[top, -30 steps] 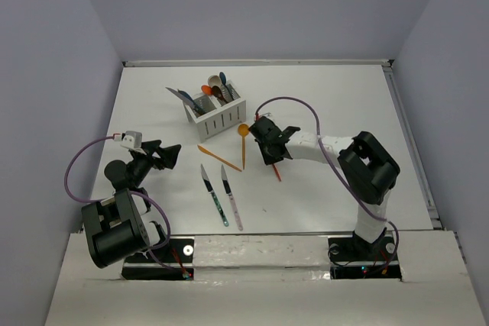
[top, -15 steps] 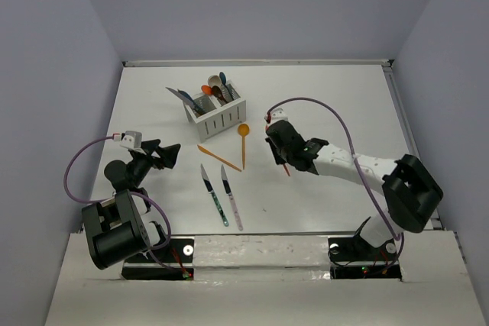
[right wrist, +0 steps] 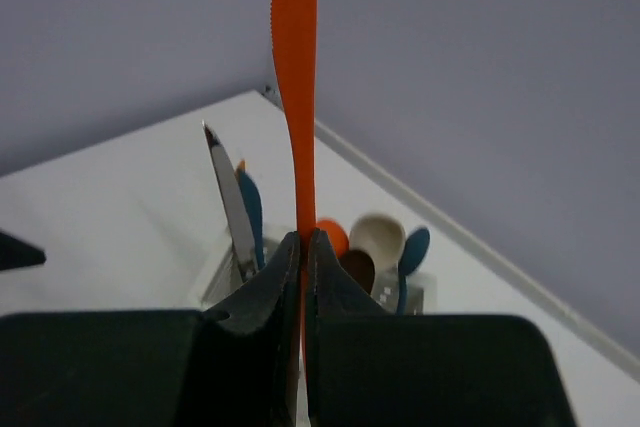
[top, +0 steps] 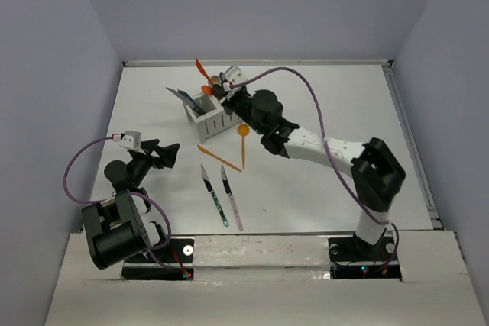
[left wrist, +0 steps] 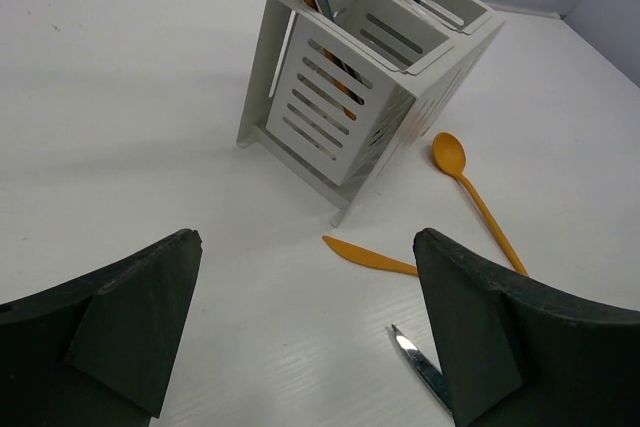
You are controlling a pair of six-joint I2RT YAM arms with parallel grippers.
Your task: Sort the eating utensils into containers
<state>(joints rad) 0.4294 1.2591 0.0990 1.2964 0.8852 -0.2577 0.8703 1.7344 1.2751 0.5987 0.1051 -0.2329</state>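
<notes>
Right wrist view: right pincer (right wrist: 302, 247) pinches orange knife (right wrist: 298, 67), upright.
Caddy (top: 218, 121): just below right pincer, partly filled.
Left pincer (left wrist: 305, 247): spread, empty.
Remaining: spoon (top: 244, 141), three knives (top: 215, 196), base-side of right pincer.

No text, label or number can be read anywhere.

Robotics lab enclosure, bare white table (top: 328, 104), plain lilac walls (top: 260, 5), two bolted robot arms (top: 325, 145)
</notes>
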